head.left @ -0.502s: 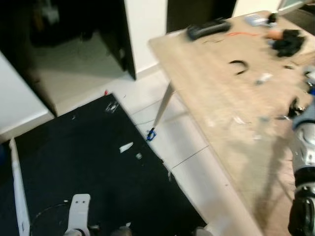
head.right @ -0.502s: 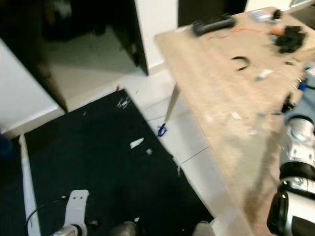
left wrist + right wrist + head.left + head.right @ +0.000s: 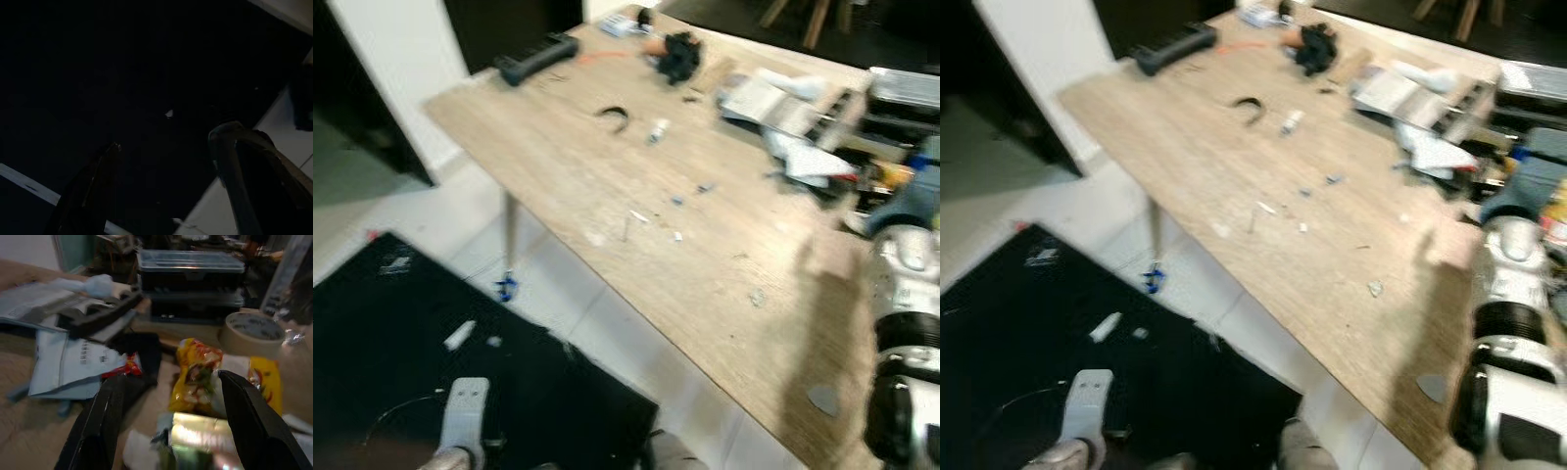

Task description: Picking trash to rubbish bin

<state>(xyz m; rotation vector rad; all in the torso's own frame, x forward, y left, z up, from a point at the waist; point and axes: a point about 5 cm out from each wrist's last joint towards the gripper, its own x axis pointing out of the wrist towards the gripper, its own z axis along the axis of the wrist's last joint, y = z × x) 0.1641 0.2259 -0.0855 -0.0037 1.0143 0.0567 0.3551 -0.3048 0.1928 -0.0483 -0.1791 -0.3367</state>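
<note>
Now: right gripper [image 3: 166, 431] jaws open, empty, over yellow wrapper [image 3: 198, 377] | left gripper [image 3: 166, 161] jaws open above black mat [image 3: 372, 323]

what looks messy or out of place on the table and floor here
Small scraps are scattered across the middle of the wooden table, and a heap of papers and packets crowds its far end. On the floor, white bits litter the black mat, and a blue piece lies by the table leg. The right claw hangs open over a yellow snack packet.

Pale wood-grain table [image 3: 607, 196], black mat [image 3: 401, 333], yellow printed snack packet [image 3: 198, 377], beige tape roll [image 3: 252, 333]
</note>
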